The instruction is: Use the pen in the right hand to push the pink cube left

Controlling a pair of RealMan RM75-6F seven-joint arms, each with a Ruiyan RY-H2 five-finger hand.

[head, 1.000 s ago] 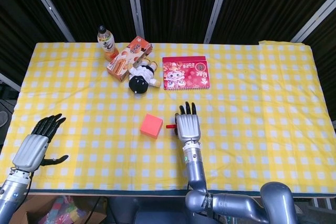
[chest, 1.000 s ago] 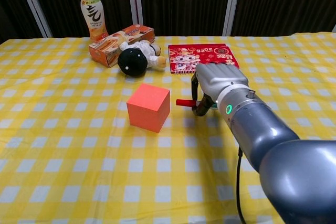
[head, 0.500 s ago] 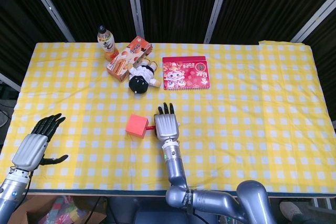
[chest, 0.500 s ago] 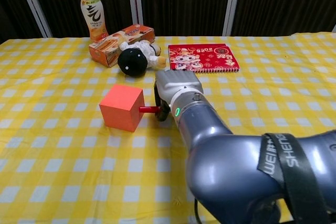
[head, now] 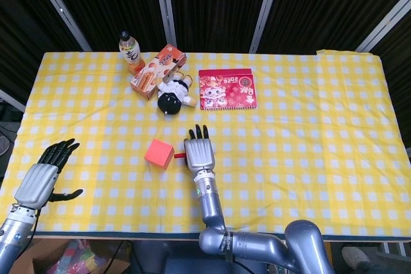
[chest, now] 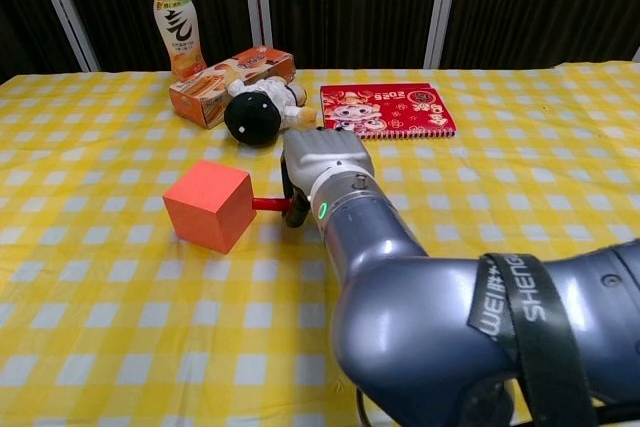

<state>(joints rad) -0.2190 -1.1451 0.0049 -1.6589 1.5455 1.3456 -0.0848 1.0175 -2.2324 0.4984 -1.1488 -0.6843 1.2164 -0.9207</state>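
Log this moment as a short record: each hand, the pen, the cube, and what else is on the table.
right hand: grips the pen, palm down, right of the cube
pen: red, level, tip at the cube's right face
pink cube: on the checked cloth, left of the right hand
left hand: fingers apart, holds nothing, at the table's near left edge
far side: bottle, snack box, doll, red notebook

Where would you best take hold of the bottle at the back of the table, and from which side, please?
Probably the bottle's body below the cap, where it is straight and upright. Come from its near-left side: the box lies close on its right and the doll sits beyond that, while the cloth to its left is bare. The open left hand is on that side.
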